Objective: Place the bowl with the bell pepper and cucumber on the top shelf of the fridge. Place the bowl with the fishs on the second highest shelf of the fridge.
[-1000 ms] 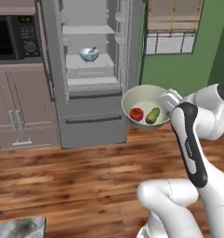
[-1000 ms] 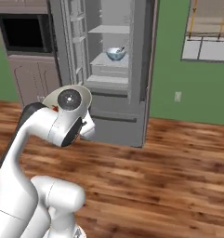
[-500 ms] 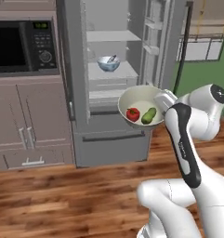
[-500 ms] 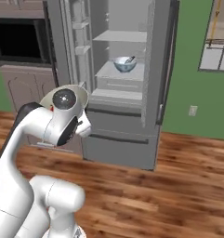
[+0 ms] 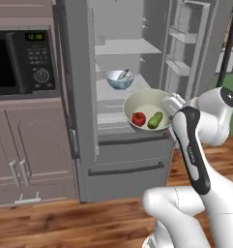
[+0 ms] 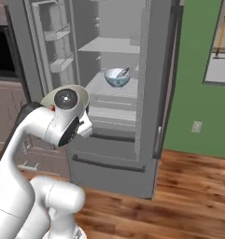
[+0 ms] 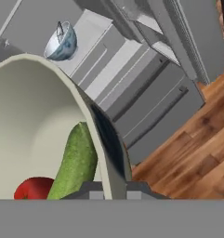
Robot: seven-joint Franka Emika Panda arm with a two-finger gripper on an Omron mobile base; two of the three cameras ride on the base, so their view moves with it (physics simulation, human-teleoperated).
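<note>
Red pepper [image 5: 138,118] — hidden behind arm in right view.

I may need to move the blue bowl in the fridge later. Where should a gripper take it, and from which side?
Take the blue bowl by its thin rim, one finger inside and one outside, coming in from the open front of the fridge. It sits upright, its mouth is probably too wide to span, and the shelf above limits a top-down approach.

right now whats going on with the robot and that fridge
The robot arm holds a white bowl by its rim in front of the open fridge, with a red pepper and a cucumber inside. Its jaws are shut on the rim. A blue bowl already sits on a shelf inside. The shelf above it is bare.
</note>
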